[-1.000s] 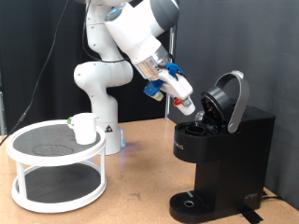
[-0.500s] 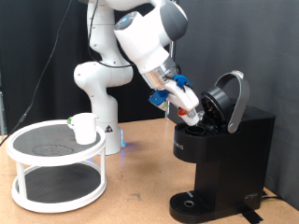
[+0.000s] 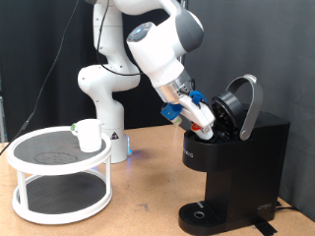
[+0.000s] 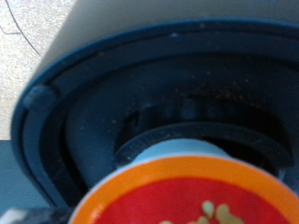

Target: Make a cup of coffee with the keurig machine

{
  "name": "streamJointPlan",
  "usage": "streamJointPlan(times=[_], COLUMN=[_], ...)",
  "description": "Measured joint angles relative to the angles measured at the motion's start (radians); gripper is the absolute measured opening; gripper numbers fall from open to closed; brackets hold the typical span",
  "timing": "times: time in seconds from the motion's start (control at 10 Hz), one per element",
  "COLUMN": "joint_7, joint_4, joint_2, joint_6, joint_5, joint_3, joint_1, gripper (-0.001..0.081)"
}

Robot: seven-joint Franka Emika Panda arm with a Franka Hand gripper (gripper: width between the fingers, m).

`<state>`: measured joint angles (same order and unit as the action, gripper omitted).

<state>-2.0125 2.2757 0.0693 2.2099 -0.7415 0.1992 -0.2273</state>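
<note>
The black keurig machine [image 3: 246, 162] stands at the exterior view's right with its rounded lid [image 3: 242, 102] swung up. My gripper [image 3: 208, 126] reaches down to the open top under the lid; its fingertips show just above the opening. The wrist view shows the red-topped, orange-rimmed pod [image 4: 187, 198] very close to the camera, just over the dark round pod chamber [image 4: 103, 126], with the fingers out of frame. The white cup [image 3: 89, 135] stands on the round stand at the exterior view's left, far from the gripper.
The cup rests on the top tier of a white two-tier round stand [image 3: 57, 160]. The arm's white base [image 3: 106, 90] rises behind it. The machine's drip tray [image 3: 202, 212] sits at its foot on the wooden table [image 3: 148, 197].
The gripper has moved down and to the exterior view's right, from beside the raised lid to the machine's open top. The cup and the machine have not moved.
</note>
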Motion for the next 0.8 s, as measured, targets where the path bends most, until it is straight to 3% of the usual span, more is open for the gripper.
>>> streamJointPlan(times=[0.8], joint_7=[-0.011], joint_4=[-0.002], joint_2=[-0.025], joint_6=[-0.002], joint_5=[-0.002], joint_3=[-0.013], joint_1=[0.000], gripper=[0.0401])
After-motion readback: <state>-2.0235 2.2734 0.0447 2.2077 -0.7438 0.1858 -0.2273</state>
